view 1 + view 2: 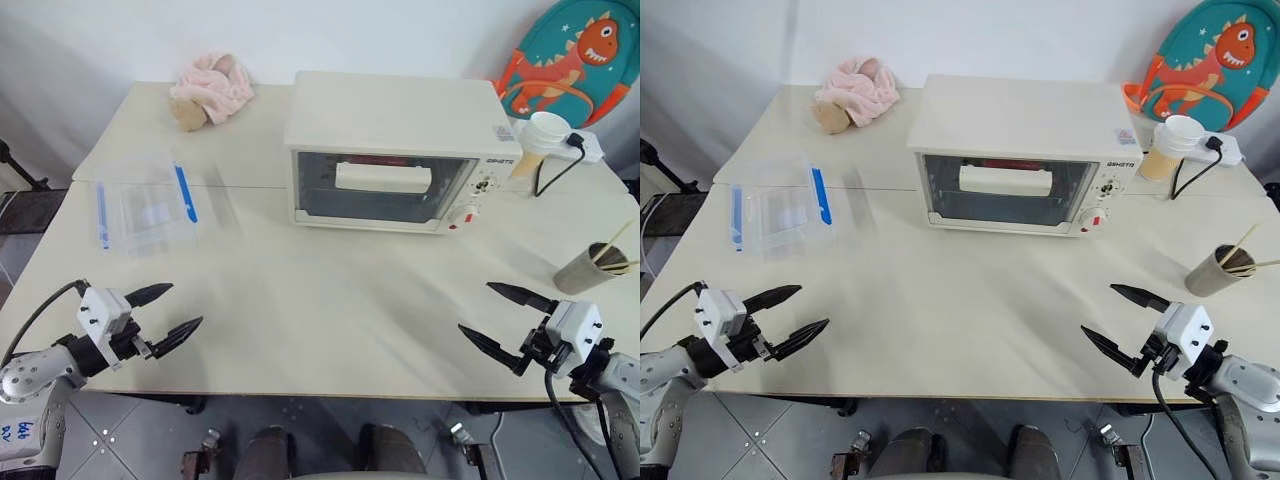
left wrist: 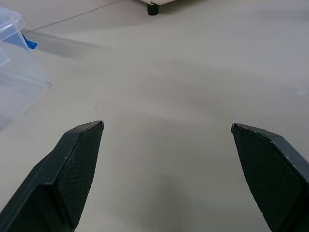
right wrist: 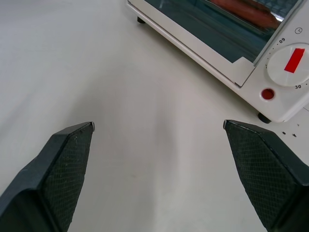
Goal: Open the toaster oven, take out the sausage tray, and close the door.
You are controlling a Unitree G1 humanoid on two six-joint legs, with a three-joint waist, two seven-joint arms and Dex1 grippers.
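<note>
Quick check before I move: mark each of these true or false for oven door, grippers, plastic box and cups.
1. The toaster oven has its door shut. True.
2. The left gripper holds the clear plastic box. False: it is open and empty, hovering near the table edge, apart from the box.
3. The right gripper is open. True.
4. The pink cloth lies on top of the oven. False: it lies on the table, left of the oven.
5. A paper cup stands right of the oven. True.
</note>
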